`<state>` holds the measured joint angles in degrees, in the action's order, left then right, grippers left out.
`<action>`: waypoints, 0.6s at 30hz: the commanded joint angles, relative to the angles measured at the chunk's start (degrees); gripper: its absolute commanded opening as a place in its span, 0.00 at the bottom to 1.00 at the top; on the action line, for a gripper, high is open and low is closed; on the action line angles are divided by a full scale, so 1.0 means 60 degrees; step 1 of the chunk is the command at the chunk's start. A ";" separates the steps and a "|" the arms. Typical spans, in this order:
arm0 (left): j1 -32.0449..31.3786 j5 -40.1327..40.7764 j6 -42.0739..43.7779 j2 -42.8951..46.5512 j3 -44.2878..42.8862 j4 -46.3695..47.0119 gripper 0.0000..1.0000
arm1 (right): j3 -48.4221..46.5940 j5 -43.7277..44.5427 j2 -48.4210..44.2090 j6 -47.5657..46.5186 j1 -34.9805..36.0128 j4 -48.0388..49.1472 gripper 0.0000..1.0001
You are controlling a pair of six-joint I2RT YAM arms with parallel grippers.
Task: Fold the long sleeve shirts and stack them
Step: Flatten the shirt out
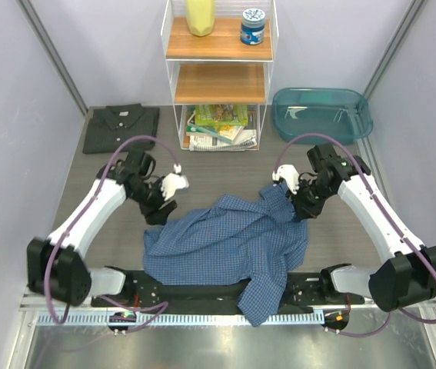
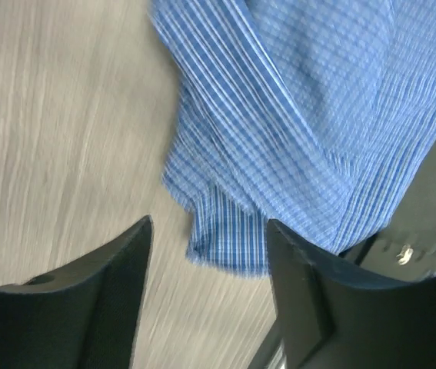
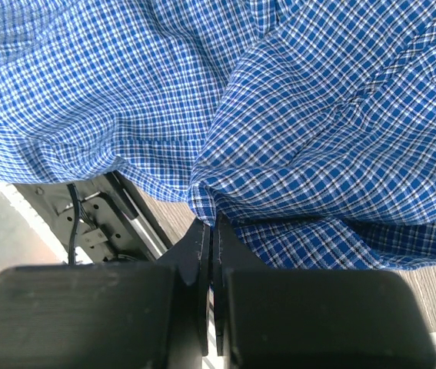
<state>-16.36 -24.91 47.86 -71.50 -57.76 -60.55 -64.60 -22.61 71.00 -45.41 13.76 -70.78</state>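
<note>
Right end effector (image 3: 211, 231) is closed, its fingers pinching a fold of the blue shirt (image 1: 229, 238) at the shirt's far right part. The cloth there is lifted into a peak off the tabletop (image 1: 225, 173). In the right wrist view the fingers are pressed together with checked fabric bunched just above the tips.

Left end effector (image 2: 208, 231) is wide open and holds nothing. It hangs over the shirt's far left edge, with a hem corner showing between the fingers (image 2: 94, 292) in the left wrist view. Can't tell if it touches the cloth.

Blue shirt is crumpled in the near middle of the tabletop, between the two arms. One part drapes over the near edge and across the base rail (image 1: 202, 290).

Grey shirt (image 1: 120, 127) lies folded flat, collar up, at the far left, well apart from the blue one.

Far centre: a white wire shelf (image 1: 219, 69) with printed packets on its bottom level. Teal tub (image 1: 321, 114) is far right, beside the shelf. Bare tabletop lies between the blue shirt and the grey one.
</note>
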 commanded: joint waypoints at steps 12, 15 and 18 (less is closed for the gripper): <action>-0.1228 -0.1210 -0.5939 -0.5863 -0.3043 0.2754 0.73 | -0.0907 0.0106 -0.0642 0.0785 -0.0023 0.0825 0.01; -0.1316 -0.2073 -0.5954 -0.6421 -0.3396 0.2579 0.62 | -0.1083 0.0252 -0.0715 0.0917 -0.0095 0.0942 0.01; -0.1317 -0.2586 -0.5648 -0.6774 -0.3878 0.1673 0.21 | -0.1303 0.0311 -0.0687 0.1005 -0.0315 0.1074 0.01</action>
<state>-24.25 -33.80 14.15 -110.93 -77.06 -46.24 -69.06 -21.74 67.94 -41.25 13.17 -66.94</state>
